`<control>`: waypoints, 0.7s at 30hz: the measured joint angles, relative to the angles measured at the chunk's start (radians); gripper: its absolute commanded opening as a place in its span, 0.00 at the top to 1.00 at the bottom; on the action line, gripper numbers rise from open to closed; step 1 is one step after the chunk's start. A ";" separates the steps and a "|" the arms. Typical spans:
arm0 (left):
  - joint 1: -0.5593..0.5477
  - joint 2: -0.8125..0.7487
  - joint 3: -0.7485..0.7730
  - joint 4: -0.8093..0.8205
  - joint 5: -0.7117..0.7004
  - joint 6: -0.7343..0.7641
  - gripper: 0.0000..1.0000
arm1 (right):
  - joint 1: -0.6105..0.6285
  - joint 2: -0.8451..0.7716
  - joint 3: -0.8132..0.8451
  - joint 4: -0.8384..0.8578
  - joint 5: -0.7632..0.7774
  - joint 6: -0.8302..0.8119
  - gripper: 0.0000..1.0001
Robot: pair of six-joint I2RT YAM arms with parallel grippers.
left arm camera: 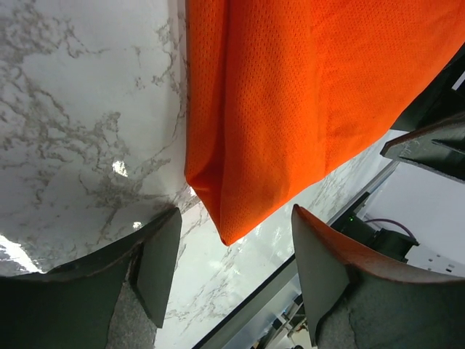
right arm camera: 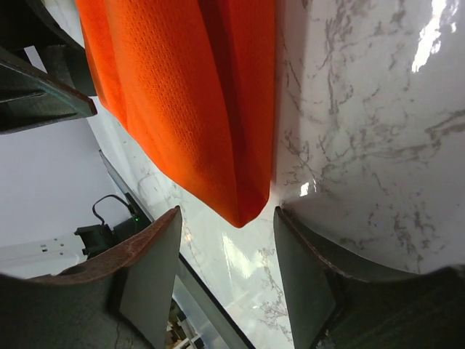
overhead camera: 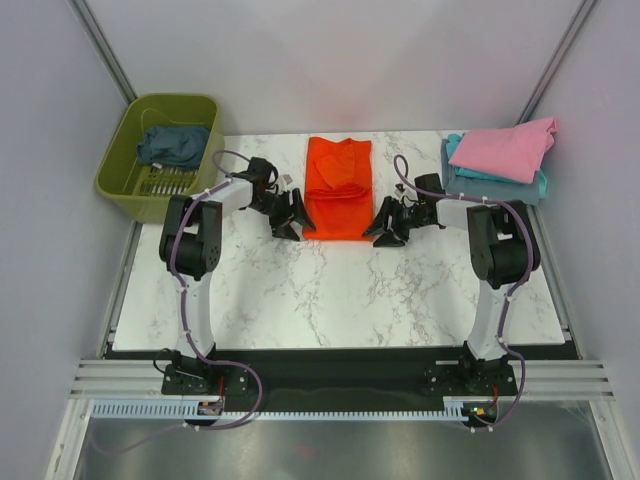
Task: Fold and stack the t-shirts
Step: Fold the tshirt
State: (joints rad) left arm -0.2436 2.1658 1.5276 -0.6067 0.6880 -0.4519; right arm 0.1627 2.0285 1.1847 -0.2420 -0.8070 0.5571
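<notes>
Your marble table (overhead camera: 330, 300) carries the folded orange-red t-shirt (overhead camera: 338, 190) flat at its far middle, between the two arms. At the far left corner stands the olive-green basket (overhead camera: 118, 188) with the dark slate-blue t-shirt (overhead camera: 172, 143) bunched inside. At the far right corner the pink t-shirt (overhead camera: 505, 148) lies on top of the light teal t-shirt (overhead camera: 540, 186). Your left gripper (overhead camera: 296, 222) sits at the orange-red shirt's near left corner and your right gripper (overhead camera: 384, 233) at its near right corner. Both have their jaws spread, each with a cloth corner lying in the gap, pinching nothing.
</notes>
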 measured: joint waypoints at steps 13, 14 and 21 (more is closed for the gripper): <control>0.000 0.031 0.001 0.020 0.022 -0.013 0.50 | 0.010 0.021 0.009 0.011 0.000 0.006 0.50; 0.000 0.033 0.002 0.021 0.026 -0.015 0.50 | 0.010 0.022 0.009 0.011 0.000 0.005 0.50; 0.000 0.039 0.006 0.024 0.029 -0.023 0.57 | 0.010 0.038 0.026 0.014 -0.001 0.001 0.58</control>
State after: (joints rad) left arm -0.2436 2.2047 1.5337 -0.5827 0.7174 -0.4747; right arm 0.1730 2.0663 1.2106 -0.2283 -0.8082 0.5583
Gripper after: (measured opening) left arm 0.469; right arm 0.460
